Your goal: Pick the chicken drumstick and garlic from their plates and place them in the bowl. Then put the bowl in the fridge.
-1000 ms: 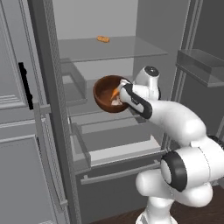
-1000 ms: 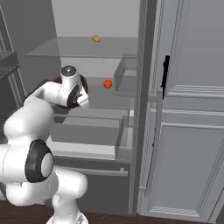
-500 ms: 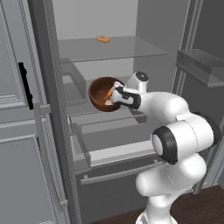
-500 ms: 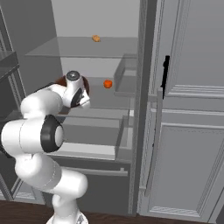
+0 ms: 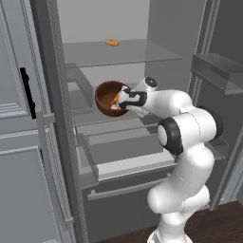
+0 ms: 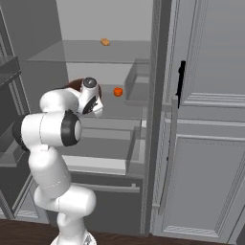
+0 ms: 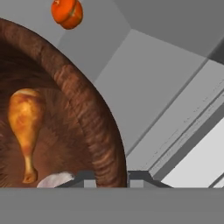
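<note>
A: Where do we find the bowl (image 5: 110, 97)?

B: We see it inside the open fridge (image 5: 142, 76), held above the middle shelf (image 5: 90, 114) at the end of the arm (image 5: 166, 102). It sits tilted, its opening turned partly toward the left base camera.

A: State of the pincer (image 7: 111, 175)?

B: Closed on the bowl's rim. In the hand view one fingertip (image 7: 85, 176) lies inside the wall and the other outside it, with the rim between them.

A: Contents of the bowl?

B: We see the drumstick (image 7: 24, 127) lying against the inner wall, bulbous end up in the hand view and bone end down. The garlic (image 7: 54, 179) shows as a pale lump at the lower edge, just beside the bone end; most of it is cut off.

A: Other items in the fridge?

B: A small orange-red item (image 6: 117, 91) rests further back on the middle shelf, apart from the bowl. A small orange-brown item (image 5: 112, 42) lies on the upper glass shelf (image 5: 137, 50). Below the middle shelf, a drawer (image 5: 123, 152) stands pulled out.
</note>
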